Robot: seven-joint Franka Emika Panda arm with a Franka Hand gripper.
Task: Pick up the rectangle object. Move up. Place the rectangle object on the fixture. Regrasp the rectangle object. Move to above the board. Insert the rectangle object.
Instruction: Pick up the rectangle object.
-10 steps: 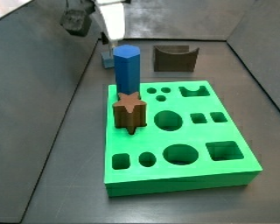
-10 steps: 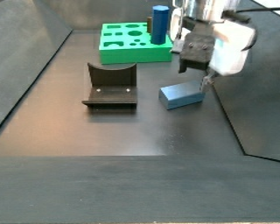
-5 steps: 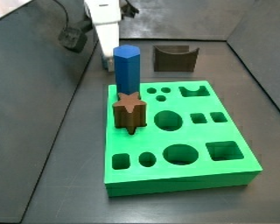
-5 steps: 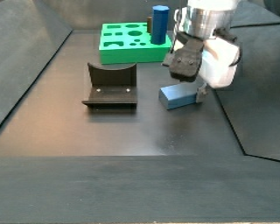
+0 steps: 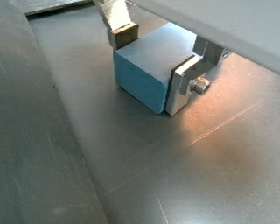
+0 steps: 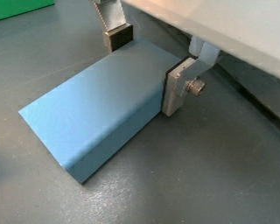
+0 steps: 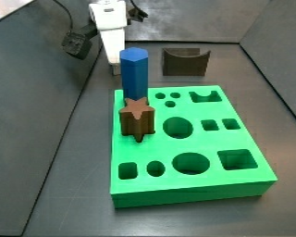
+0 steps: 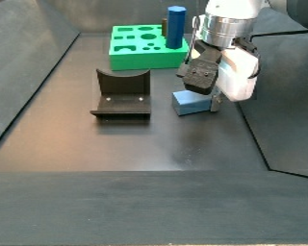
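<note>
1. The gripper (image 6: 152,58) is low over the floor (image 8: 143,144), and its fingers (image 6: 181,81) stand on both sides of the rectangle object (image 6: 95,109).
2. In both wrist views the pads (image 5: 182,81) are at its faces; real contact I cannot tell.
3. The rectangle object lies on the floor, near the fixture (image 8: 120,94), well apart from the board (image 8: 146,46).

We see our gripper (image 5: 157,57) low over the dark surface (image 5: 60,157), its silver fingers (image 5: 187,77) straddling the rectangle object (image 5: 149,70) on two opposite sides

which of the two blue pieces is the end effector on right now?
The rectangle object, the pale blue-grey block lying flat on the floor, sits between the end effector fingers. The taller bright blue hexagonal prism stands upright on the board, untouched.
</note>
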